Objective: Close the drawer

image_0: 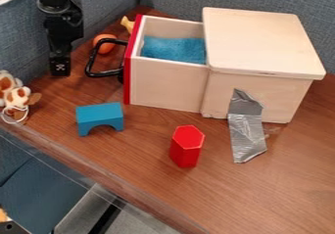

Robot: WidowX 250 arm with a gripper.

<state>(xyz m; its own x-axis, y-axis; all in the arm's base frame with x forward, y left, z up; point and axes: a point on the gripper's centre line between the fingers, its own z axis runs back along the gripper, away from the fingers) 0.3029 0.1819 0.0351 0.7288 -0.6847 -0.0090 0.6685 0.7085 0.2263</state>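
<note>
Since the light wooden drawer [167,86] stands partly out of its pale wooden box [265,44], the step in hand looks to be a push on its red front panel [128,92], towards the box. The push would do best low and near the middle of that panel, beside the black loop handle [103,74], in line with the drawer's travel, so that it does not skew and bind. The handle juts out towards the arm, so the end effector [59,72] should either come in beside it or press squarely on it without hooking the loop. A slow, even press seems wise, because the box may slide on the brown wooden tabletop [281,184]; the silver-grey tape [247,132] on its near side may help it hold. The push should end once the panel meets the box's edge

The drawer lies to the right of the end effector in the view, its panel facing it, with the handle between the two and a gap left before the handle. Whether the end effector is wide or narrow, I cannot tell. The blue arched block [99,116] sits just in front of the drawer's open end, near enough that a path swinging towards the camera could clip it
</note>
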